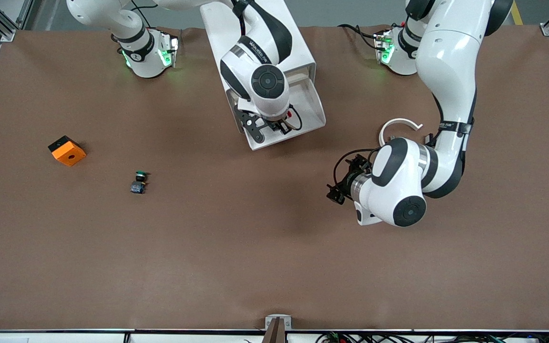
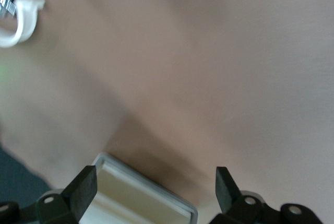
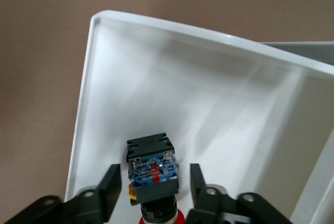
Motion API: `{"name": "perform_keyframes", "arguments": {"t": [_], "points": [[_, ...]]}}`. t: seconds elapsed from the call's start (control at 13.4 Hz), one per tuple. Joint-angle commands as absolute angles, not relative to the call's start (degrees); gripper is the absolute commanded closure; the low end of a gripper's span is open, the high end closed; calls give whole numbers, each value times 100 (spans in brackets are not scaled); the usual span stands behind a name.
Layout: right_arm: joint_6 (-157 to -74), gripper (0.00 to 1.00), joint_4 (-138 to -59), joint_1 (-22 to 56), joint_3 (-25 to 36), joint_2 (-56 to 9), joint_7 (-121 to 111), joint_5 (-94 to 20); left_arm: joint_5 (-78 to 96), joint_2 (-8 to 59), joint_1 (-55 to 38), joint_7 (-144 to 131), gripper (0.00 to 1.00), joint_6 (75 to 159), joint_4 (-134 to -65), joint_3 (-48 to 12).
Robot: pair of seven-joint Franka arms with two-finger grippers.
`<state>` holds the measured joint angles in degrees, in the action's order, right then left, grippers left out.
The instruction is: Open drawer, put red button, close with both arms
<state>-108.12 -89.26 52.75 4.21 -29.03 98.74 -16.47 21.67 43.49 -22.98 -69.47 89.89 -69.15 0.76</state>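
The white drawer stands pulled out of its white cabinet, between the arms' bases. My right gripper hangs low over the open drawer. In the right wrist view the red button is still above the drawer floor between my right gripper's open fingers, with a gap on each side. Its blue base points away from the wrist. My left gripper is open and empty over bare table, nearer the front camera than the drawer. In its wrist view a drawer corner shows between the fingers.
A green-capped button and an orange cube sit on the brown table toward the right arm's end. A white open ring lies beside the left arm and also shows in the left wrist view.
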Motion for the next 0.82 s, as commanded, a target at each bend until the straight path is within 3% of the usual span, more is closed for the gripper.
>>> {"name": "perform_keyframes", "arguments": {"t": [0.0,0.22,0.52,0.75], "points": [[-10793,0,-8807,5379,475,-2962,9949,-1731,1531,4096,-2627,-6330,0,9368,-7057,79],[-10758,0,-8754,5344,475,-2901,9914,-1731,1250,3938,-2873,-6048,0,9877,-7364,-96],[-10591,0,-8631,5282,501,-2480,9512,-1714,1099,3324,-2944,-5478,0,11501,-8846,-483],[-9803,0,-8631,4959,519,-1953,8512,-1679,1099,2919,-2953,-5396,0,12171,-9692,-729]]}}
